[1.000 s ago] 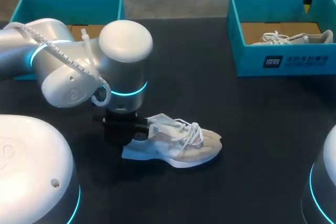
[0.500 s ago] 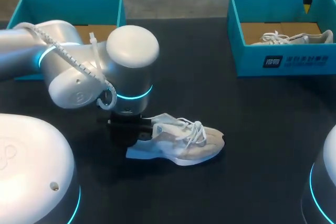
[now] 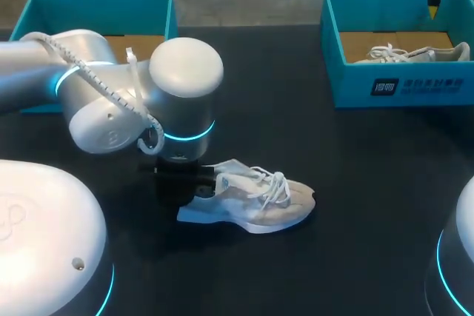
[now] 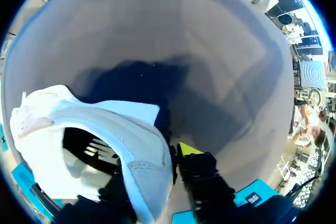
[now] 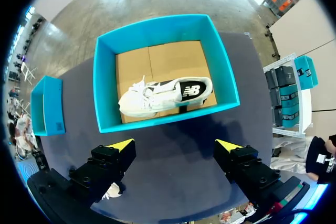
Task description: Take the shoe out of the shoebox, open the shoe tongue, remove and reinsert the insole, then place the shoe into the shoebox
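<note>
Head view: a white mesh lace-up sneaker [image 3: 252, 201] is sitting on its sole on the black table [image 3: 333, 183]. You are likely handling a light item, soft above and firmer at the sole, and the heel collar is offering the best hold.

Left wrist view: your left gripper [image 4: 157, 174] is pinching that heel collar, fingers nearly together.

Right wrist view: your right gripper [image 5: 176, 145] is hanging wide open and empty, well apart from the sneaker, above a teal cardboard shoebox [image 5: 105, 87].

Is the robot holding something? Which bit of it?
The left tool pinches the white sneaker by its heel collar; the right tool holds nothing.
</note>
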